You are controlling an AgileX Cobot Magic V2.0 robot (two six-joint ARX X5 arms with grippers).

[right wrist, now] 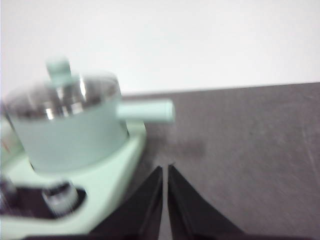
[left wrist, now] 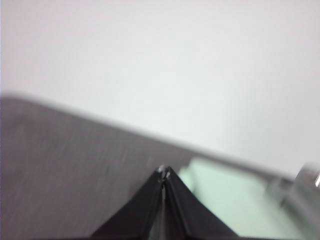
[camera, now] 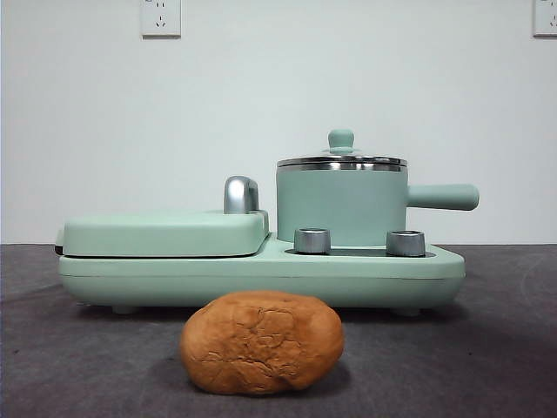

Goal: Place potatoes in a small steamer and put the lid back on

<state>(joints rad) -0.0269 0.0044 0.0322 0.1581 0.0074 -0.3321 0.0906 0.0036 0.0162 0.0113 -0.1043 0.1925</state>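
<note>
While nothing was yet gripped, sat at the very start: left gripper (left wrist: 165, 173) and right gripper (right wrist: 165, 169) both clenched and empty, lid (camera: 341, 158) on the steamer (camera: 341, 206), potato (camera: 261, 341) on the table. Called next for lifting the lid.

One orange-brown cracked oval potato (camera: 261, 342). One mint-green cylindrical steamer pot (camera: 341, 205). One clear glass lid, mint knob (camera: 341, 153). One flat mint-green griddle cover (camera: 164, 233). Two steel dials (camera: 312, 240). Two white wall sockets (camera: 161, 16).
</note>
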